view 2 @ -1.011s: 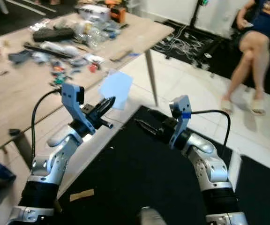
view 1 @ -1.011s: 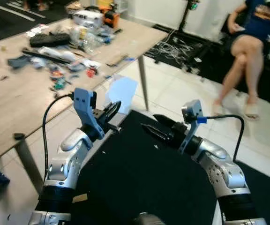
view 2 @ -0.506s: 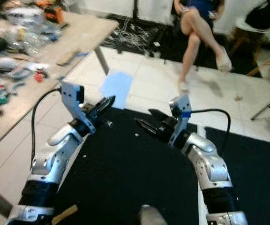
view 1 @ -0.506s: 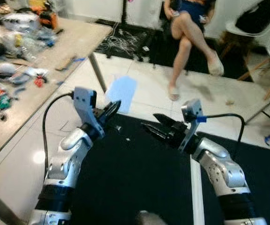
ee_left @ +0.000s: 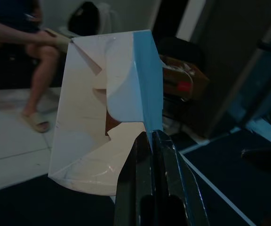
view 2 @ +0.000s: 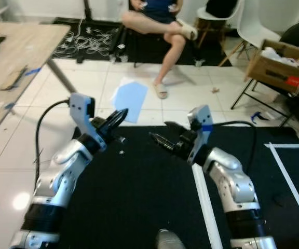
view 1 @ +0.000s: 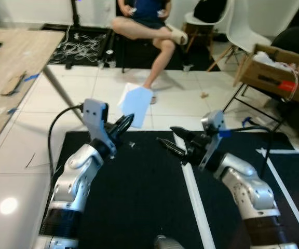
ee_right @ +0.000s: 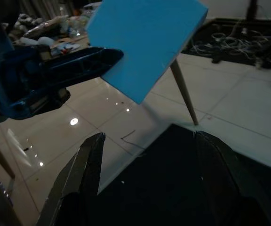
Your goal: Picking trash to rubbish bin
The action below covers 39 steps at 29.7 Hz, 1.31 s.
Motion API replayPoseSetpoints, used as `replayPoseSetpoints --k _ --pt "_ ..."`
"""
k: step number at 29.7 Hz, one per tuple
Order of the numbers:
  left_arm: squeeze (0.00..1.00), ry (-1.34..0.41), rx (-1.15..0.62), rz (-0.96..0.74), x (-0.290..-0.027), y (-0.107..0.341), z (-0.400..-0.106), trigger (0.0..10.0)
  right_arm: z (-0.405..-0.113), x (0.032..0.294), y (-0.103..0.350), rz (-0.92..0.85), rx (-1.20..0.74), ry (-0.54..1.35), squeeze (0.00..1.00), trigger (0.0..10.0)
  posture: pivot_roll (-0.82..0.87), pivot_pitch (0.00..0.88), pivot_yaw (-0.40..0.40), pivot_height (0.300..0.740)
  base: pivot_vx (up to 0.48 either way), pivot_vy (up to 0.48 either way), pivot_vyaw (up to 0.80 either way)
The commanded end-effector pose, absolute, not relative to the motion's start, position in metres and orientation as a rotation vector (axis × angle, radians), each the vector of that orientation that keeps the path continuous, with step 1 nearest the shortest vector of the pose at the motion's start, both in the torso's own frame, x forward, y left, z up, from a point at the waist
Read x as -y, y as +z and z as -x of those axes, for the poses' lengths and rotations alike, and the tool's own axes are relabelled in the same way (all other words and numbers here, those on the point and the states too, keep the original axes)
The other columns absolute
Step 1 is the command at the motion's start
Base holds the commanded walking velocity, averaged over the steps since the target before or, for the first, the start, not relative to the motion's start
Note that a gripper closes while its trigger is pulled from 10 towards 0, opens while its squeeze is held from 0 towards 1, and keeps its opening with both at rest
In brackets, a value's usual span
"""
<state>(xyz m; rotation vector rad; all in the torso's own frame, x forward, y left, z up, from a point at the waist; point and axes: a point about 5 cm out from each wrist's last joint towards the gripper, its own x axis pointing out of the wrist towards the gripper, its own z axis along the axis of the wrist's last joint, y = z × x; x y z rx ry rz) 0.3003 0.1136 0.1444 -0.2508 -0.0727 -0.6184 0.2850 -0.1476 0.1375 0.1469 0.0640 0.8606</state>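
Currently left gripper (view 1: pixel 124 123) pinches edge of flattened blue carton (view 1: pixel 136 105), carried upright; right gripper (view 1: pixel 169 142) spread, empty. Keep pinch firm, carton clear of seated person (view 1: pixel 147 23), until bin reached.

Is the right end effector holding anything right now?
No: the right end effector has its fingers spread with nothing between them, while the blue paper is pinched by the left end effector.
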Motion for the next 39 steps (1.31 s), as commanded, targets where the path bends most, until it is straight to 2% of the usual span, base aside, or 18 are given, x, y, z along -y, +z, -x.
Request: replayPoseSetpoints --k 1,39 --pt "0.00 -0.625 0.083 0.243 -0.1110 0.1462 -0.3021 10.0 -0.2844 0.1484 0.1388 -0.140 -0.068 0.861 0.00 10.0 -0.10 0.000 -0.016 0.740 0.000 0.000 -0.80" --pt "0.00 -0.631 0.088 0.236 -0.1169 0.1428 -0.3014 10.0 -0.2872 0.1426 0.1357 -0.191 -0.057 0.859 0.00 10.0 -0.08 0.000 -0.012 0.740 0.000 0.000 -0.79"
